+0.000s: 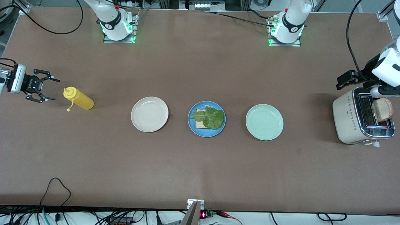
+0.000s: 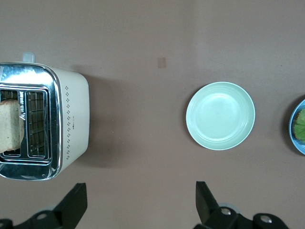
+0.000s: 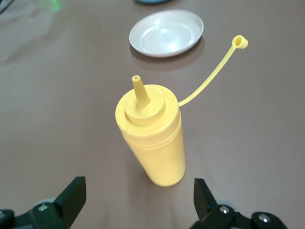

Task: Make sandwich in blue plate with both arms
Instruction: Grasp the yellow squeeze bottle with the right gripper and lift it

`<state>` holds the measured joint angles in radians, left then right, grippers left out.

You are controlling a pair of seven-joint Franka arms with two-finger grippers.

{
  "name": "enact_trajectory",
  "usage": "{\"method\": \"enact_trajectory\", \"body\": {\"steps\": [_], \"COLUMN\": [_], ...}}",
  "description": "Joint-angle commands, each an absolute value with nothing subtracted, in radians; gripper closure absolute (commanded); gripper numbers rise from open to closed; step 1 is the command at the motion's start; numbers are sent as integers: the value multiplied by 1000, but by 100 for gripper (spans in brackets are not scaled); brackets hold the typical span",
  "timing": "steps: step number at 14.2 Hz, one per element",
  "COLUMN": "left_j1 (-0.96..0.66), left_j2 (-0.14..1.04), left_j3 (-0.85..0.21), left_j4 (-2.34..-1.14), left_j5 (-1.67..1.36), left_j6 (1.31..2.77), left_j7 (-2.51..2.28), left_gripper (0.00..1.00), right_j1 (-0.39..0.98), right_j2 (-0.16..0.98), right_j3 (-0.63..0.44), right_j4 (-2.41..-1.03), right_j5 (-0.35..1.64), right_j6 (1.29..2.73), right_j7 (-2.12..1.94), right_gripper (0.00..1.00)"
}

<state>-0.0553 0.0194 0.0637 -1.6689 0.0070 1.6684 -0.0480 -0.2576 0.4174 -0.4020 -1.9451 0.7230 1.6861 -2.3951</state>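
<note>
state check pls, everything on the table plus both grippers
blue plate: holds a bread slice with lettuce leaf on top, no top slice
cream plate: empty
mint plate: empty
toaster: bread slice in slot, sticking up
mustard bottle: upright, cap off, tethered
left gripper: open, over the toaster
right gripper: open, beside the bottle

A brown table (image 1: 200, 162) carried three plates in a row, with the blue plate (image 1: 193, 126) in the middle. The cream-white plate (image 1: 149, 114) sat beside it toward the right arm's end, the yellow squeeze bottle (image 1: 78, 98) further that way. The mint-green plate (image 1: 264, 122) and cream toaster (image 1: 347, 120) lay toward the left arm's end.
</note>
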Motion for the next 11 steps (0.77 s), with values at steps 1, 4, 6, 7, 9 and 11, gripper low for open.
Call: {"method": "enact_trajectory", "body": {"steps": [1,4,6,7,9,11], "left_j1": [-58,-58,-58,-57,-58,-58], "left_j2": [17,23,23,23,21,21], "left_j3": [67,67,67,69,69,69], "left_j4": [-1657,-1658,-1658,-1658,-1658,-1657], "left_j5": [-6,-6,-6,-6,-6,-6], "left_j6": [1660,1674,1675,1675,1677,1678], "left_j7": [-48,-48,-46,-40,-44,-48], "left_gripper": [0,0,0,0,0,0], "right_j1": [-307,-324,-327,-327,-325,-327], "right_j2": [567,673,701,710,730,739], "right_j3": [-399,-396,-394,-391,-388,-377], "right_j4": [-1840,-1766,-1756,-1756,-1756,-1758], "right_j5": [825,894,919,929,936,939], "right_j6": [1580,1525,1500,1497,1477,1462], "right_j7": [-2517,-2585,-2591,-2597,-2612,-2628], "right_gripper": [0,0,0,0,0,0]}}
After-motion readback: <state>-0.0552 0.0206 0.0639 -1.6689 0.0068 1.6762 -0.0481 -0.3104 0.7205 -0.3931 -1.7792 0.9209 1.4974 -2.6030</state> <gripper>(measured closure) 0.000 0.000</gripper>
